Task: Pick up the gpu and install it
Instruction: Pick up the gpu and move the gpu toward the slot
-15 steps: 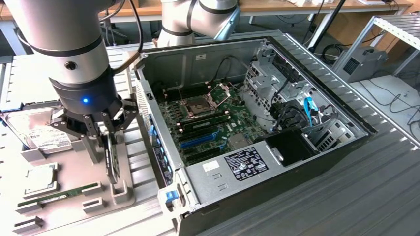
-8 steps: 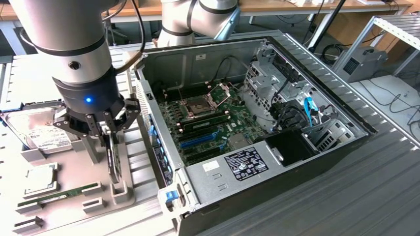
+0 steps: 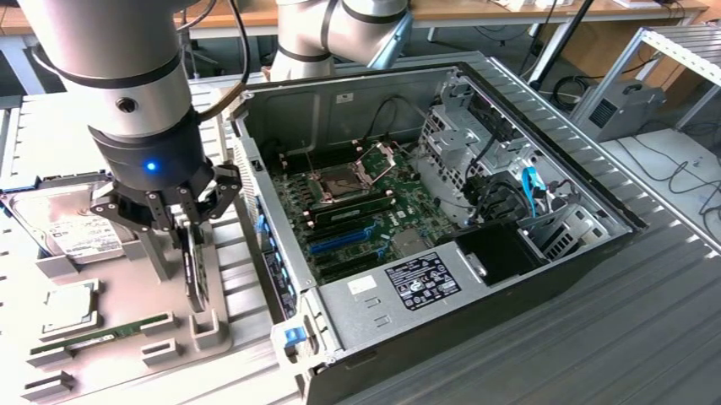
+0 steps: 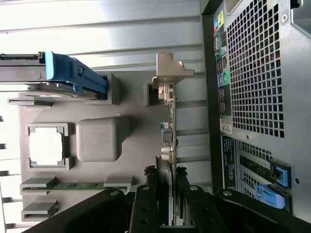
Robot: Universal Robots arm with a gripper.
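Wrist view: we see the tool (image 4: 166, 189) closed on the gpu (image 4: 168, 133), which hangs on edge above its grey holder (image 4: 136, 145) beside the PC case (image 4: 252, 73). Gripped off-centre, the card could, we judge, tilt and jam in the slot.

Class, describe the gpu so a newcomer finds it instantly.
On the exterior view's left of the open computer case sits a grey tray. The gpu hangs on edge above it, between the fingers of the hand. Of its neighbours, the RAM stick stands on edge and the processor lies flat.
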